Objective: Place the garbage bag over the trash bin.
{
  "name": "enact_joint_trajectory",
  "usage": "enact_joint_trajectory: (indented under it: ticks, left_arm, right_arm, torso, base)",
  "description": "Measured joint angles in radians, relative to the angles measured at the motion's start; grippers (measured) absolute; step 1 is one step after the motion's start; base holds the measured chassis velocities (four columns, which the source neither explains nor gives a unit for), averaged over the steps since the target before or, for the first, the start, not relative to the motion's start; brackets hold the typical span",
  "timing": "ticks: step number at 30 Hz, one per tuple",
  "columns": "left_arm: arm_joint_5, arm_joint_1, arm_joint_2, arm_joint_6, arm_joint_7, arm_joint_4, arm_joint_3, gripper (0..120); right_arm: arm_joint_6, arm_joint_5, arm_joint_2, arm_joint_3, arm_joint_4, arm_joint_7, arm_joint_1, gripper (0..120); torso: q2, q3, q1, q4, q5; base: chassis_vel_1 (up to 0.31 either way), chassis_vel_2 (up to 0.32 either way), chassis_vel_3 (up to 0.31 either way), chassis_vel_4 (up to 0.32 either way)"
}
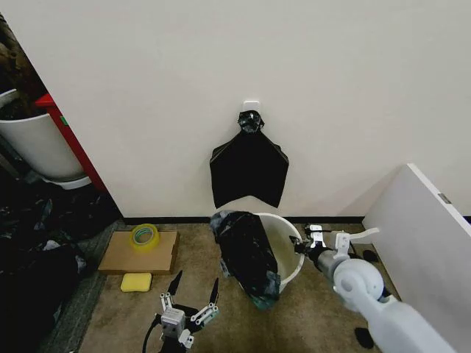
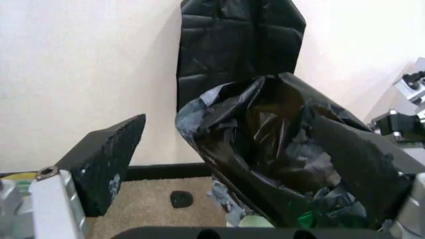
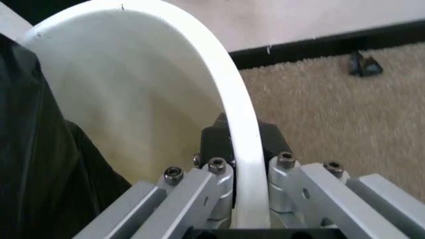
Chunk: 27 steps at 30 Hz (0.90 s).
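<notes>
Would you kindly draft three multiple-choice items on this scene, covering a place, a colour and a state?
1. Where does the garbage bag lie?
A. Flat on the cardboard
B. Draped over the left part of the trash bin rim
C. Inside the red-edged tub

2. What colour is the tape roll on the cardboard?
A. Yellow
B. Blue
C. Red

3. What is the right gripper doing?
A. Hanging open above the sponge
B. Holding the tape roll
C. Clamping the bin's rim

Answers: 1 B, the black plastic hangs over the rim's left side; 2 A, the roll is yellow; 3 C, the rim passes between the fingers, while the left gripper hangs open.
</notes>
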Motion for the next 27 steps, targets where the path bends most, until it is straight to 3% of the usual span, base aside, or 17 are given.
enact_joint_trajectory:
  ticks: [9,23,27]
  left_arm:
    - [-0.019,0.001,0.008,0.0,-0.016,-0.012,-0.006,98]
    - [-0.02,0.005,0.0,-0.001,-0.02,-0.02,-0.01,98]
    - [-0.018,0.009,-0.002,-0.002,-0.02,-0.021,-0.01,98]
  right_arm:
    - [0.045,-0.019,0.1,-0.009,0.029,0.173,-0.091,1]
    - [0.09,-0.064,0.162,-0.002,0.016,0.154,-0.127,2]
    - [0.095,-0.078,0.16,0.0,0.029,0.14,-0.143,14]
  torso:
    - [0.0,0.0,0.0,-0.0002,-0.0001]
    - [0.0,0.0,0.0,-0.0001,0.0001]
    - [0.0,0.0,0.0,0.0,0.0003]
  base:
    - [0.0,0.0,0.0,0.0]
    - [0.0,0.0,0.0,0.0]
    - [0.0,0.0,0.0,0.0]
